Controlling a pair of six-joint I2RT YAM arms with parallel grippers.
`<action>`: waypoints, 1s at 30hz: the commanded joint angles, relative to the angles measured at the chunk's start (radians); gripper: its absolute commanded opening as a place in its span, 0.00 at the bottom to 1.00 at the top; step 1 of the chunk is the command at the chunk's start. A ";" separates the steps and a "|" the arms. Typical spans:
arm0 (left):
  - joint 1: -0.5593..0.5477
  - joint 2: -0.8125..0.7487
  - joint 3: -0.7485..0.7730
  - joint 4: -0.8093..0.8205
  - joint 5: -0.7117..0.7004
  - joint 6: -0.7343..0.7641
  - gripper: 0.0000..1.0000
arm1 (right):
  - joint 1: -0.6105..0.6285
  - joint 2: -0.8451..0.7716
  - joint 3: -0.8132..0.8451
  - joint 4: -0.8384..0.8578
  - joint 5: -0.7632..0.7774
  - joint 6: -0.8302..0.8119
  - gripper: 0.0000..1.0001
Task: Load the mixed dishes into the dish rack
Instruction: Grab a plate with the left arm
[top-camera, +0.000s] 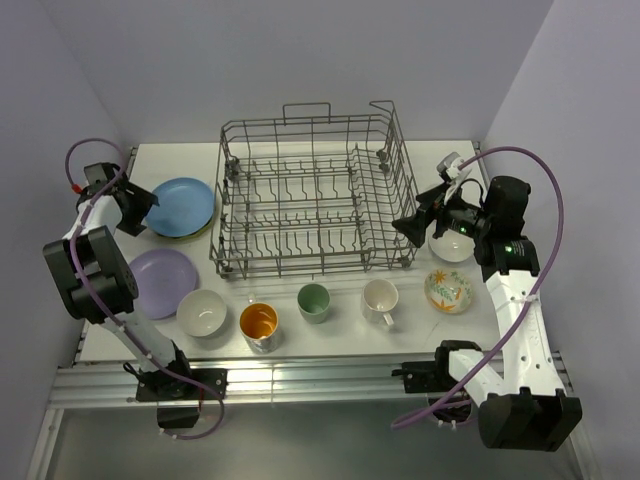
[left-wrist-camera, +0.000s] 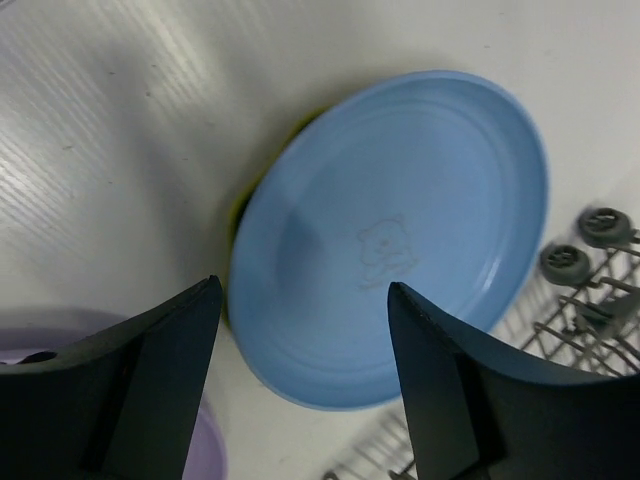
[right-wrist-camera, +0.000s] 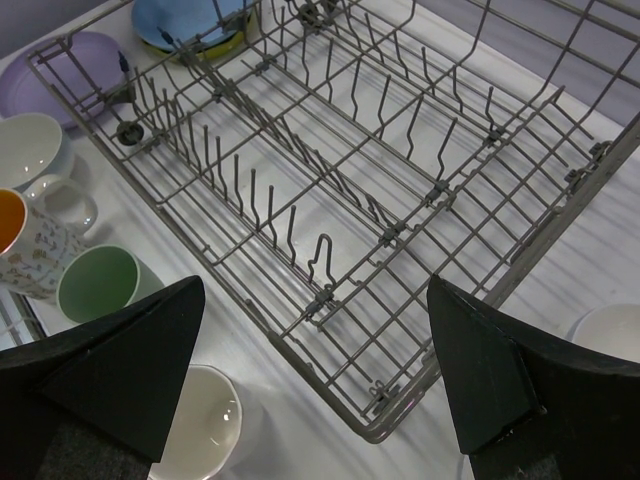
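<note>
Grey wire dish rack (top-camera: 315, 195) stands central; blue plate (top-camera: 182, 205), lavender plate (top-camera: 160, 280), bowls (top-camera: 201, 312) and cups (top-camera: 313, 302) lie outside it.

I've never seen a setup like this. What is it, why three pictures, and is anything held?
These are two robot arms bolted to a table's near edge, each ending in a two-finger gripper. One picture looks down from above; the other two come from wrist cameras, so the dark shapes are the arms' own fingers. On the table sit an empty wire dish rack, a blue plate, a lavender plate, white bowls, a floral bowl, an orange-inside cup, a pale green cup and a white mug. The left gripper hovers open over the blue plate; the right gripper is open beside the rack. Nothing is held.
</note>
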 joint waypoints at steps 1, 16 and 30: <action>0.000 0.009 0.042 -0.028 -0.062 0.065 0.73 | -0.003 -0.013 -0.007 0.036 0.008 0.011 1.00; -0.012 0.183 0.197 -0.092 -0.074 0.200 0.55 | -0.001 -0.001 -0.016 0.047 0.030 0.016 1.00; -0.018 0.226 0.218 -0.091 -0.048 0.206 0.42 | -0.003 -0.001 -0.015 0.047 0.047 0.013 1.00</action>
